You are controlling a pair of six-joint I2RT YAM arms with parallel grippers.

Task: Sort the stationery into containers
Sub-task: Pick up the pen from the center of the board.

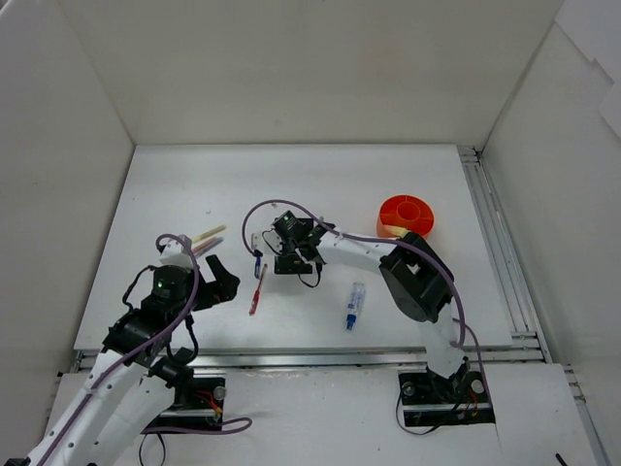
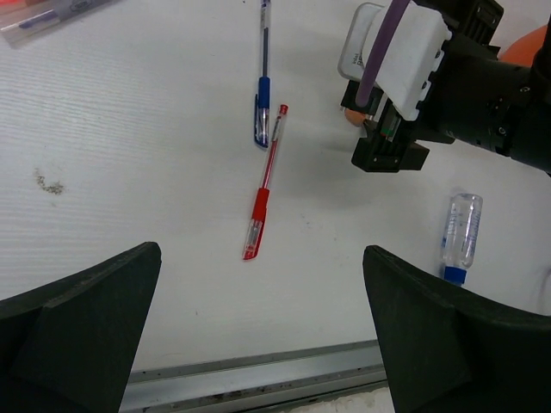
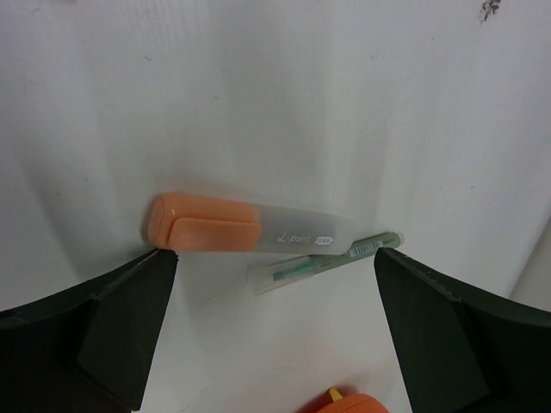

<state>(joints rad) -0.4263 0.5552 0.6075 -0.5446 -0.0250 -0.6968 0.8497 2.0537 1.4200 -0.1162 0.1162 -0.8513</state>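
Note:
The orange cup [image 1: 406,216] stands at the back right; its edge [image 2: 532,45] also shows in the left wrist view. My right gripper [image 1: 294,254] [image 3: 274,288] hangs open just above an orange-capped highlighter [image 3: 241,228] and a slim green pen [image 3: 331,262] that lie touching each other, both between its fingers. A red pen [image 1: 257,289] [image 2: 263,194] and a blue pen [image 1: 257,258] [image 2: 263,82] lie left of it. A blue-capped clear tube [image 1: 354,306] [image 2: 461,237] lies in the middle front. My left gripper [image 1: 215,282] [image 2: 261,288] is open and empty, near the red pen's end.
A yellow pen [image 1: 207,234] and a pinkish pen [image 1: 205,246] lie behind the left gripper. An orange rounded thing with a yellow tip [image 3: 353,403] shows at the right wrist view's lower edge. A metal rail [image 2: 258,374] runs along the table's front edge. White walls enclose the table.

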